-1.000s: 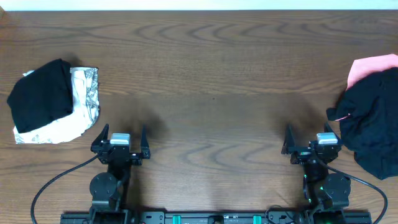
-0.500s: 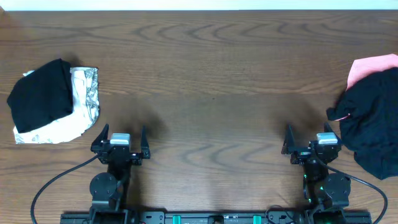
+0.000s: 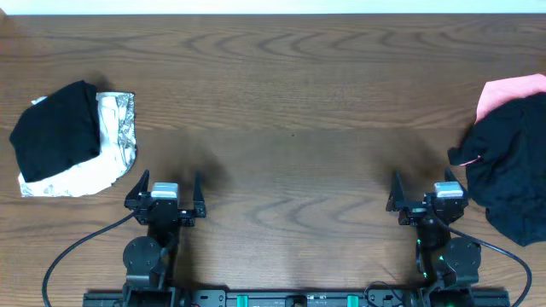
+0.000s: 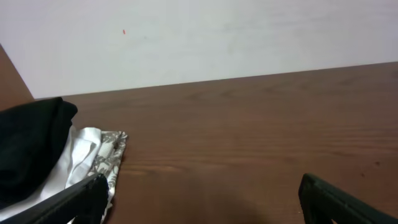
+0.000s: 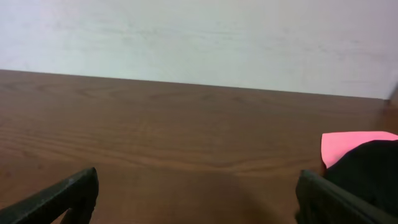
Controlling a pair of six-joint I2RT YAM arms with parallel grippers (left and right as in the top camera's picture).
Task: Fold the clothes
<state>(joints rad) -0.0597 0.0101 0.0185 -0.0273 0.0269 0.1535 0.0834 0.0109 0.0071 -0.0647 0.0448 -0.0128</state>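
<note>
A folded black shirt (image 3: 55, 128) lies on a folded white grey-patterned one (image 3: 115, 141) at the table's left; both show in the left wrist view, black (image 4: 28, 146) and white (image 4: 93, 155). At the right edge a crumpled black shirt (image 3: 512, 166) lies over a salmon-pink one (image 3: 508, 92); the right wrist view shows the pink (image 5: 351, 143) and the black (image 5: 367, 168). My left gripper (image 3: 167, 183) is open and empty near the front edge. My right gripper (image 3: 424, 183) is open and empty, just left of the crumpled black shirt.
The wooden table (image 3: 290, 128) stretches between the two piles. A pale wall (image 4: 205, 37) stands behind the far edge. Cables run by the arm bases at the front edge.
</note>
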